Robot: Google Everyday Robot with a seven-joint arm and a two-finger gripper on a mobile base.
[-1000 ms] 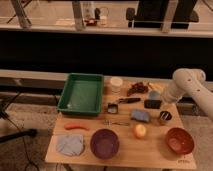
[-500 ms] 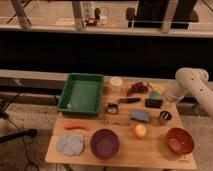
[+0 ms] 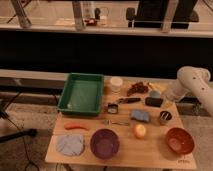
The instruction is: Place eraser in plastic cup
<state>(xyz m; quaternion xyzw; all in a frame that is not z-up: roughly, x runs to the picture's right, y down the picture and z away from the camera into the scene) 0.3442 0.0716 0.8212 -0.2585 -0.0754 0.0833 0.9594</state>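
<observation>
Eraser: flat black block (image 3: pixel 154 101) held up off the table (image 3: pixel 125 152) at the far right, just in front of the plastic cup and beside the arm's lower end. Lifted.
Plastic cup: pale blue tumbler (image 3: pixel 155 93), upright as far as can be told, just behind the eraser, partly hidden by it. Nothing seen inside it.
Gripper: at the right edge of the table (image 3: pixel 166 96), just right of the eraser and cup, at the end of the white arm (image 3: pixel 192 80). It is closed on the eraser.
Change over the last second: arm has shifted slightly; elbow sits a little further right and higher than a second ago, lower end stays close to the eraser. Eraser has shifted slightly with the arm; cup has not moved.
Meaning for task: judged to be the carrying phase; eraser not yet in the cup.
Neighbours: dark shiny metal cup (image 3: pixel 165 117) in front of the eraser, blue pad (image 3: pixel 140 115) to its front-left, black-handled tool (image 3: pixel 129 100) to its left, cream-white cup (image 3: pixel 116 83) further left.
Risk: eraser looks wider than the cup mouth, so it will likely need to go in on end; cup is light and close by, and may be knocked.
</observation>
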